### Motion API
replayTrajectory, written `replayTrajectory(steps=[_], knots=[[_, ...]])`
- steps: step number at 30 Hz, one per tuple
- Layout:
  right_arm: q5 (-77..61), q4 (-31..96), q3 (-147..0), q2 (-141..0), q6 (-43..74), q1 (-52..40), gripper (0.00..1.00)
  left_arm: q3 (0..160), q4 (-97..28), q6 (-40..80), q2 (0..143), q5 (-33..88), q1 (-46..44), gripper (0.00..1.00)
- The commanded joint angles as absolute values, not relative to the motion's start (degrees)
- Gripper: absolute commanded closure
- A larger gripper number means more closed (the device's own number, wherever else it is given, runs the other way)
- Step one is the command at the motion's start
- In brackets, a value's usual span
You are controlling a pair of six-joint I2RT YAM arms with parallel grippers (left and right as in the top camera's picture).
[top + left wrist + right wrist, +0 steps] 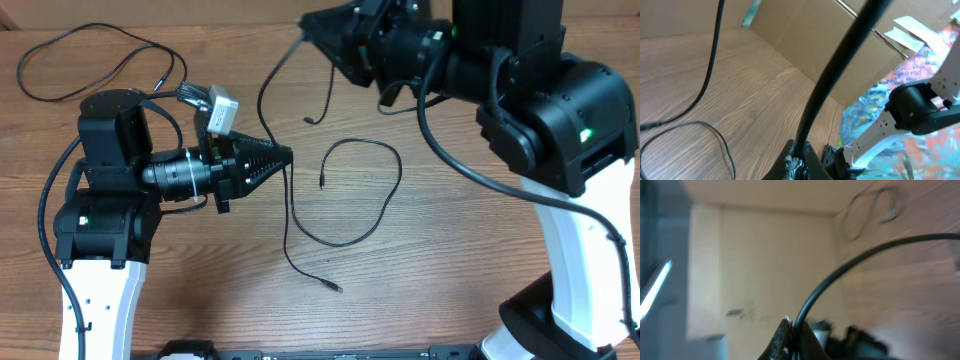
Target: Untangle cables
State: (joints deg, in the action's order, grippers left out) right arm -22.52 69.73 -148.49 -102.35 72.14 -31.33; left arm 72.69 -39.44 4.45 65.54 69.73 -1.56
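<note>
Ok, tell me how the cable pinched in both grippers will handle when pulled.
Probably floppy: the held cable curves loosely between left gripper and right gripper. Likely light: its free tail trails limp across the table. It is thin, so it may slip through the jaws.

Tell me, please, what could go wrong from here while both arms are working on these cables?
1. The left gripper and right gripper both have their jaws shut on what looks like one shared cable. Pulling apart could strain it or make it slip free.
2. That cable's tail runs down beside the looped cable and may touch it. Lifting might drag the loop along and re-tangle them.
</note>
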Motion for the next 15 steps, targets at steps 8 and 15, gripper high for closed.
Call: replayTrajectory(steps=[8, 15], knots=[[5.54, 86.21, -148.86, -102.19, 60.51, -29.5, 0.29, 72.97, -40.88, 14.59, 58.26, 45.93, -1.93, 0.96], [23.09, 96.29, -148.86, -102.19, 60.53, -29.5, 0.0, 72.97, -41.41, 15.49, 55.37, 33.04, -1.89, 0.96]])
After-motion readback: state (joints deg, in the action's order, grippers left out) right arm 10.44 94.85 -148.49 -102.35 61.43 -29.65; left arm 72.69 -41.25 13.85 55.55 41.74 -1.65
